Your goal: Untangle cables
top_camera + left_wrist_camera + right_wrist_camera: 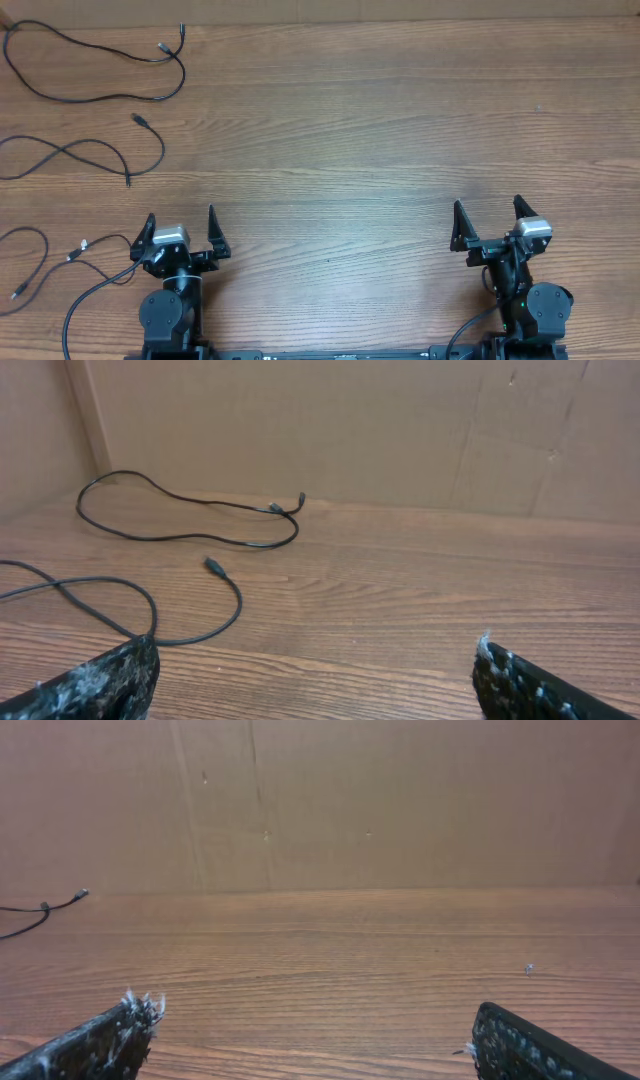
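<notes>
Three thin black cables (64, 150) lie separate, far left on brown wooden table (330, 150).
Two run off the left edge; plugs barely legible. Left gripper (181, 215) and right gripper (487, 204) spread wide, empty.

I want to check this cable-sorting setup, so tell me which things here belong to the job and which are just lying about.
Job: far cable, middle cable, near cable, lying apart on the left; left end effector and right end effector, both open.
Just there: wooden table; cardboard wall.

3 black cables (140, 119), brown wood-grain table (350, 130), plain tan wall (400, 800), black white-flecked left hand (180, 214), right hand (487, 203)
</notes>
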